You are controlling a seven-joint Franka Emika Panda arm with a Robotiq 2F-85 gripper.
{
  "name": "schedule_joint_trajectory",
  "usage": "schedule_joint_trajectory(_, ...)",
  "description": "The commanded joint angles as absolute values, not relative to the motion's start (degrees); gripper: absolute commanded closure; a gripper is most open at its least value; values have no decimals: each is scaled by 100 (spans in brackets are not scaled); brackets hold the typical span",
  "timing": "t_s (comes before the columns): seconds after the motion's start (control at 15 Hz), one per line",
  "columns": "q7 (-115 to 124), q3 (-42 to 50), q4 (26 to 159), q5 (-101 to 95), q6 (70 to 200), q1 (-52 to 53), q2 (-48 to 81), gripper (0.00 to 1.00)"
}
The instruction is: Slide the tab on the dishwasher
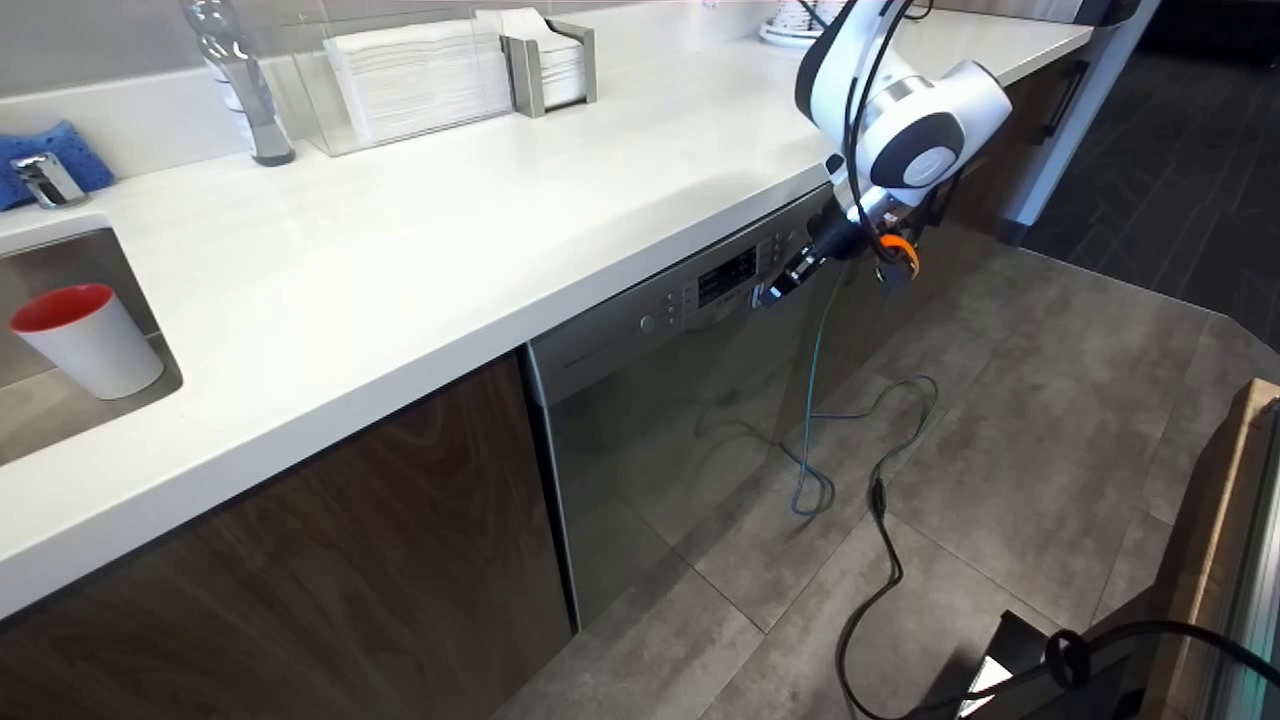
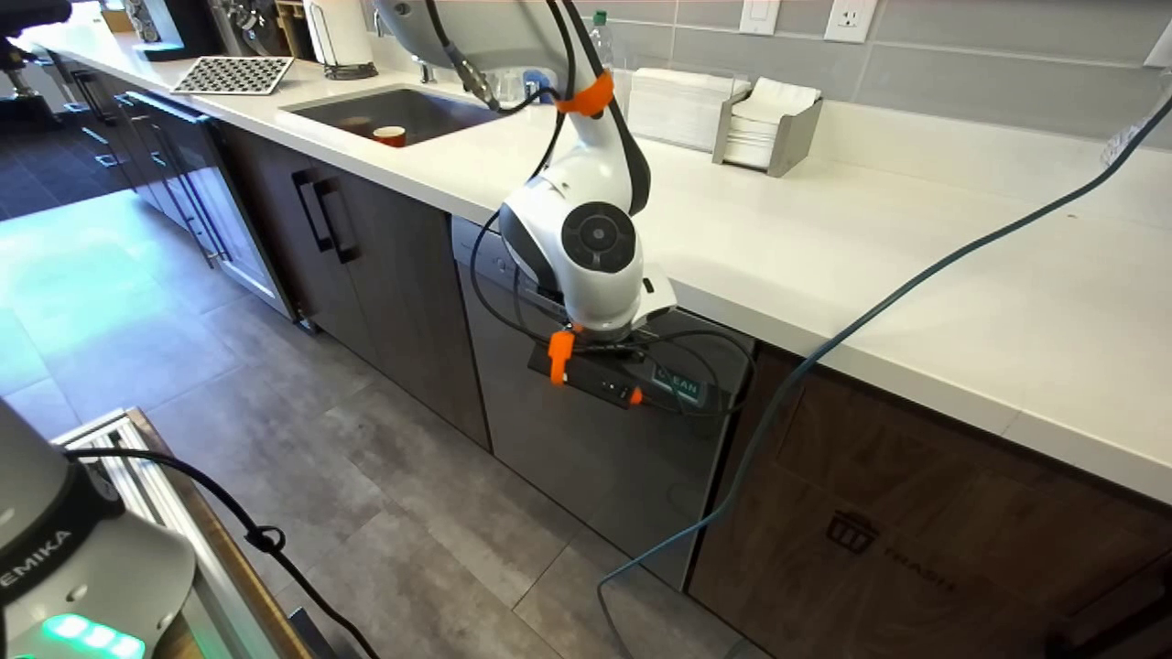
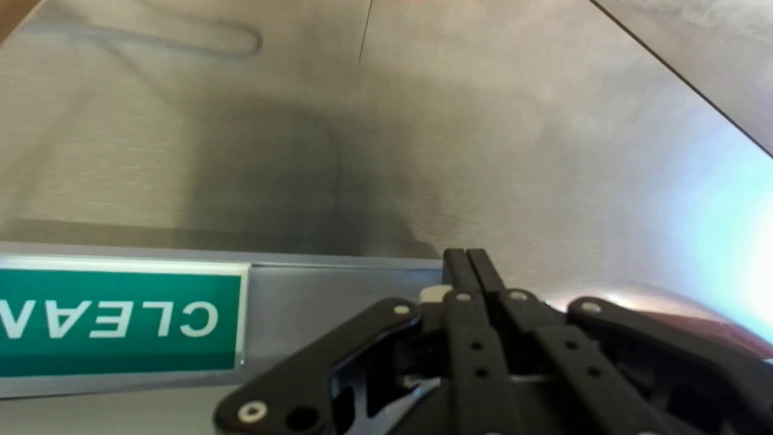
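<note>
The dishwasher (image 1: 640, 500) has a steel-grey front, also in an exterior view (image 2: 586, 467) and the wrist view (image 3: 543, 151). A green CLEAN sign (image 3: 121, 320) in a silver frame lies on it, upside down in the wrist view; it also shows in an exterior view (image 2: 678, 384). A plain silver strip (image 3: 338, 308) continues right of the green window. My gripper (image 3: 466, 251) is shut, nothing visible between its fingers, at the strip's right end; contact is unclear. A small cream piece (image 3: 433, 294) shows beside the left finger; whether it is the tab is unclear. The gripper also shows in an exterior view (image 1: 768, 297).
The white countertop (image 1: 600, 220) overhangs the dishwasher. Dark wooden cabinet doors (image 1: 330, 540) flank it. A napkin holder (image 1: 555, 65) stands on the counter; a red-and-white cup (image 1: 95, 345) is in the sink. Cables (image 1: 885, 580) lie on the floor, and a blue-grey cable (image 2: 870, 320) hangs across.
</note>
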State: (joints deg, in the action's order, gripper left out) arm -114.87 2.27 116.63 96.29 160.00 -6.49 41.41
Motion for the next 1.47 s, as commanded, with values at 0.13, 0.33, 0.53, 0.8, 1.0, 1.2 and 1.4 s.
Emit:
schedule_joint_trajectory(0.13,-11282,187,12055,9388,15939,-625,3928,53)
schedule_joint_trajectory(0.33,-11049,268,12296,9180,16101,-596,3875,32)
schedule_joint_trajectory(0.53,-10957,344,12515,9108,16227,-593,3725,12)
schedule_joint_trajectory(0.8,-10987,399,12800,9160,16450,-571,3346,0)
schedule_joint_trajectory(1.0,-10868,428,13039,9041,16632,-543,3041,0)
schedule_joint_trajectory(1.2,-10531,442,13375,8690,16708,-530,2670,0)
schedule_joint_trajectory(1.4,-10223,453,13680,8384,16773,-519,2291,0)
